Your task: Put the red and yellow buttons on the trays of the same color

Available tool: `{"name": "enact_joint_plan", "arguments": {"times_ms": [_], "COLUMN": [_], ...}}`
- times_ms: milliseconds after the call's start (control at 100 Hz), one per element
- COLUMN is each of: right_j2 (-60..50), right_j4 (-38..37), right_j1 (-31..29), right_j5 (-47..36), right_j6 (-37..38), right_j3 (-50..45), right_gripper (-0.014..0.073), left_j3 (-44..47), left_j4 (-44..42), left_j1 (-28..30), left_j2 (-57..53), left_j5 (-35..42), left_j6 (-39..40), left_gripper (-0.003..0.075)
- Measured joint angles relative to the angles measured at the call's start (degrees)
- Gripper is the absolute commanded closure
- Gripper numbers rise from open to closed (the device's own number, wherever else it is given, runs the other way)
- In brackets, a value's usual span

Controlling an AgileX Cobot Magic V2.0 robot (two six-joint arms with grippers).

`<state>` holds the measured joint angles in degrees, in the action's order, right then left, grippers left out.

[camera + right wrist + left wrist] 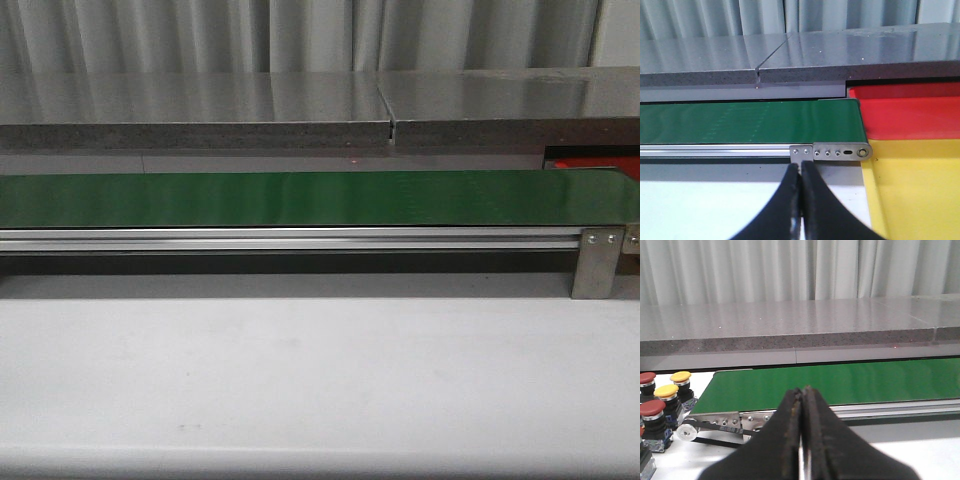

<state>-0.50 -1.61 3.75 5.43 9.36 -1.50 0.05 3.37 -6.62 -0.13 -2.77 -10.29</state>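
Buttons: round-capped red and yellow push buttons on dark bodies, clustered on the white worktop (320,390) just beside one end of the belt, seen only in the left wrist view; red cap (652,408), yellow cap (666,390), further yellow cap (680,375), further red cap (646,377).
Trays: flat bright red tray (910,117) and flat bright yellow tray (920,190), side by side and touching, at the belt's other end; a red sliver (598,165) shows in the front view.
Belt: long green conveyor belt (300,198) on an aluminium rail, bare.
Left tool (801,440): black fingers pressed together, holding nothing.
Right tool (800,210): black fingers pressed together, holding nothing, near the belt's end bracket.
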Motion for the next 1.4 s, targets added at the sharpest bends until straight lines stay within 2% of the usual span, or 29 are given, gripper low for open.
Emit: {"name": "enact_joint_plan", "arguments": {"times_ms": [490, 640, 790, 1080, 1240, 1400], "right_j2": [0.00, 0.00, 0.00, 0.00, 0.00, 0.00], "right_j4": [0.00, 0.00, 0.00, 0.00, 0.00, 0.00], "right_j1": [0.00, 0.00, 0.00, 0.00, 0.00, 0.00], "right_j5": [0.00, 0.00, 0.00, 0.00, 0.00, 0.00], "right_j6": [0.00, 0.00, 0.00, 0.00, 0.00, 0.00], "right_j3": [0.00, 0.00, 0.00, 0.00, 0.00, 0.00], "right_gripper": [0.0659, 0.0659, 0.0659, 0.0659, 0.0659, 0.0659], "left_j3": [-0.90, -5.93, -13.96, -32.45, -37.70, -38.59], "left_j4": [2.02, 4.52, 5.64, 5.89, 5.89, 5.89], "left_j1": [0.00, 1.88, 5.02, 10.53, 10.73, 10.73], "left_j2": [0.00, 2.08, 10.38, 30.26, 37.41, 41.27], "left_j5": [2.77, -1.02, -5.42, -25.43, -27.33, -27.79], "left_j6": [0.00, 0.00, 0.11, 0.21, 0.21, 0.21], "left_gripper": [0.0739, 0.0739, 0.0739, 0.0739, 0.0739, 0.0739]}}
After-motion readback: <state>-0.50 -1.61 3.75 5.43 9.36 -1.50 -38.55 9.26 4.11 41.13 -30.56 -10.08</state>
